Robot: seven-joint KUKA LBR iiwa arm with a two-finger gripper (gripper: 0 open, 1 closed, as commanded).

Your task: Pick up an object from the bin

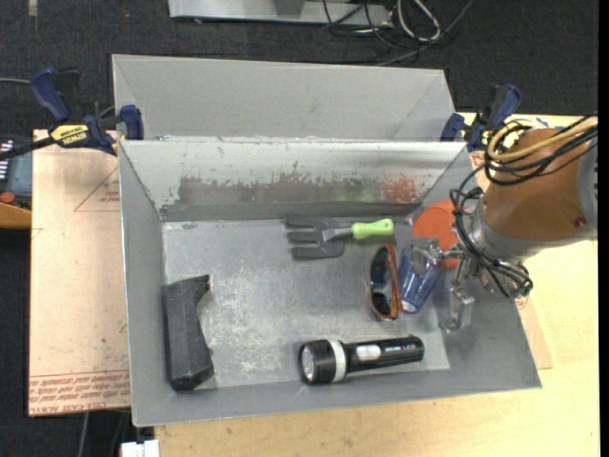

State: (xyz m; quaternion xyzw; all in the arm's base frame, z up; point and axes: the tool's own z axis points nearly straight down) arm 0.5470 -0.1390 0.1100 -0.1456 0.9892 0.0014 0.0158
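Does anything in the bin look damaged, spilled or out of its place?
Nothing looks damaged or spilled. The flashlight lies on its side near the front wall, the dark block at the left. Only the sunglasses, a blue piece and an orange round thing are crowded together beside the gripper.

My gripper (455,305) is hanging at the right side of the bin (247,293), close to its right wall. Just left of it a small cup (416,282) is lying beside a pair of glasses (383,284). Behind them a hand tool (335,235) is lying along the back wall, with a round thing (435,223) to its right. A flashlight (360,359) is lying in front, and a block (186,333) is sitting far left.
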